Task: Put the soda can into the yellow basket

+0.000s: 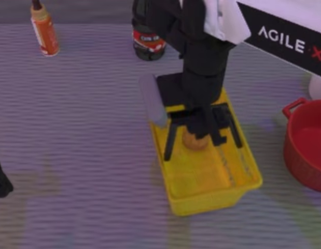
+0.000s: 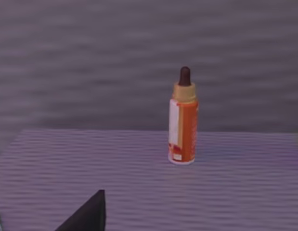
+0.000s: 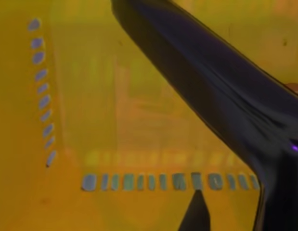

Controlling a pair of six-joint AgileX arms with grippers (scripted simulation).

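Note:
The soda can point(image 1: 194, 141) shows as a tan-orange round shape inside the yellow basket point(image 1: 217, 199), near its far half. My right gripper point(image 1: 197, 134) hangs straight above the can and covers its upper part. I cannot see whether it grips the can. The basket's black handle point(image 1: 170, 137) stands across that end. The right wrist view is filled by the basket's slotted yellow walls point(image 3: 23, 144) and the black handle point(image 3: 211, 86). The can cannot be made out there. My left gripper point(image 1: 0, 181) is parked at the table's left edge.
An orange white-labelled bottle point(image 1: 44, 31) point(image 2: 182, 125) stands at the far left. A dark cola bottle point(image 1: 145, 39) stands just behind the basket. A round red pot point(image 1: 308, 148) sits to the basket's right. The grey block point(image 1: 152, 98) above the basket's far left corner is my right gripper's camera.

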